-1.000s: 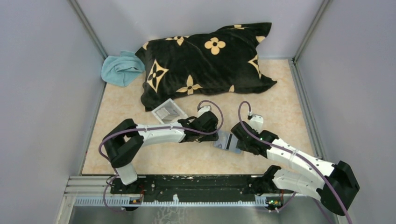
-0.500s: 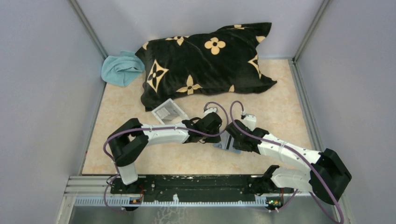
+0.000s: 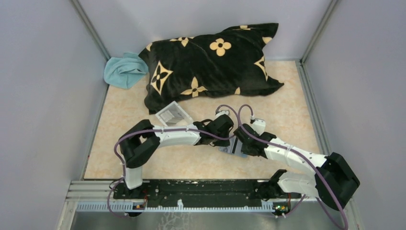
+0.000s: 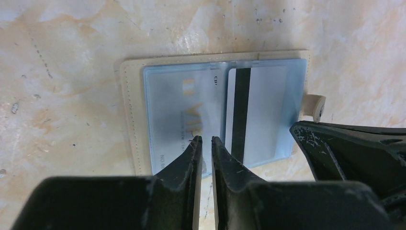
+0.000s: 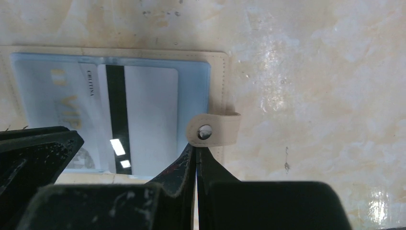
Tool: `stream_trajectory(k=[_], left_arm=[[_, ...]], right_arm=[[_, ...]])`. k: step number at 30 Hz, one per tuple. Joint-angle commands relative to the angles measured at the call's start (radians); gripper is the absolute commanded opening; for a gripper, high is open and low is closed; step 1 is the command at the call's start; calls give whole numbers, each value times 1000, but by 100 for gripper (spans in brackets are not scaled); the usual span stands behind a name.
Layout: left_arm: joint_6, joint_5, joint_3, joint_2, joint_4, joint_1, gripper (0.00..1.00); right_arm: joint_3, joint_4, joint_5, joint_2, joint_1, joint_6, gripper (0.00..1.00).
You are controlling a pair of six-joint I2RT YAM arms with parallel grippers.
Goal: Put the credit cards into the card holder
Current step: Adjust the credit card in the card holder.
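Card holder: lay open and flat on the table, between the two gripper heads.
Pockets: I read two clear sleeves side by side, one card in each.
VIP card: in one sleeve, pale blue, gold lettering.
Striped card: in the other sleeve, black stripe up, stripe next to the fold.
Snap tab: stuck out from the holder's edge on the striped card's side, stud showing.
Left gripper: fingers nearly together with a thin gap and nothing seen in it; tips over the VIP card's sleeve, near the fold.
Right gripper: clenched, tips just under the snap tab; I could not tell whether they pinched the edge.
Wrist views only: cards, lettering, stud.
Top view only: black flowered pillow at the back, blue cloth beside it, clear tray near the left arm, contents too small to read; holder mostly hidden under the arms.
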Motion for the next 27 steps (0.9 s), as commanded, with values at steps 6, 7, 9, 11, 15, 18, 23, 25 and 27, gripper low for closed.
stream_trajectory(k=[6, 7, 9, 11, 15, 18, 23, 25, 27], left_arm=[[15, 41, 36, 36, -2, -7, 18], [13, 44, 35, 38, -2, -7, 18], [10, 51, 33, 39, 4, -8, 18], [11, 63, 31, 41, 17, -9, 18], [12, 75, 34, 48, 27, -10, 18], [15, 84, 36, 53, 31, -12, 18], [16, 93, 37, 62, 33, -12, 18], [17, 97, 37, 63, 37, -13, 18], [20, 102, 36, 64, 42, -13, 18]], right_arm=[[-21, -12, 45, -64, -35, 18, 0], [-22, -19, 50, -70, -37, 22, 0], [-24, -28, 59, -83, -41, 31, 0], [-27, -37, 64, -93, -43, 41, 0], [-36, -46, 67, -98, -50, 50, 0], [-45, -51, 67, -100, -58, 64, 0], [-69, -48, 58, -102, -79, 78, 0], [-75, -41, 52, -97, -86, 82, 0], [-81, -30, 46, -92, -90, 82, 0]])
